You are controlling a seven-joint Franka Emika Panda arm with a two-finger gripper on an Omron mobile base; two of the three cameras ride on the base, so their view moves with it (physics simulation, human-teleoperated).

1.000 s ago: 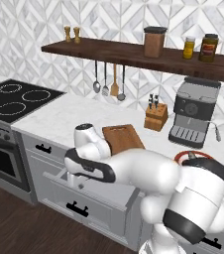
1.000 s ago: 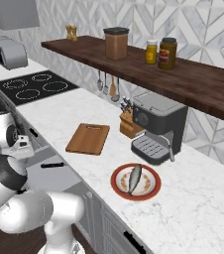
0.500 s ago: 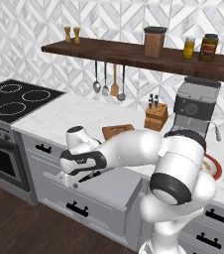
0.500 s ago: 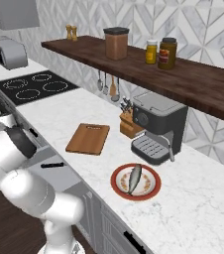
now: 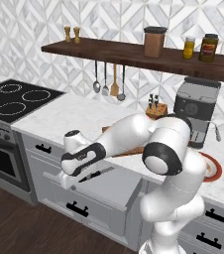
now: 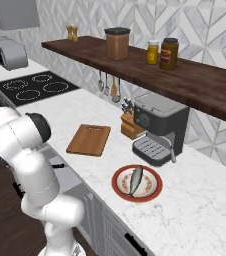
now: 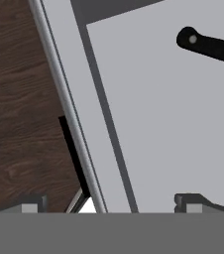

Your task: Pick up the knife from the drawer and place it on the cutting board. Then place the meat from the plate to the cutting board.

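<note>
The drawer (image 5: 115, 187) stands pulled out below the counter, its flat grey inside (image 7: 173, 124) open to the hand view. The knife (image 5: 96, 174) lies in it, its black handle (image 7: 209, 45) at the hand view's upper right. My gripper (image 5: 70, 174) hangs open just above the drawer's front rim (image 7: 79, 129), one fingertip (image 7: 32, 203) over the floor and the other over the drawer, well short of the knife. The cutting board (image 6: 89, 140) lies bare on the counter. The meat (image 6: 135, 179) rests on the plate (image 6: 152, 192). My arm covers most of the board in the left base view.
A knife block (image 6: 130, 127) and a coffee machine (image 6: 160, 127) stand behind the board and plate. The stove (image 5: 15, 101) is to the left. Utensils (image 5: 109, 84) hang under the shelf (image 5: 134, 52). Dark wood floor (image 7: 20, 99) lies in front of the drawer.
My hand has come down closer to the drawer's front edge while the elbow swung across in front of the cutting board. The jaws have stayed open, and the knife has not moved.
</note>
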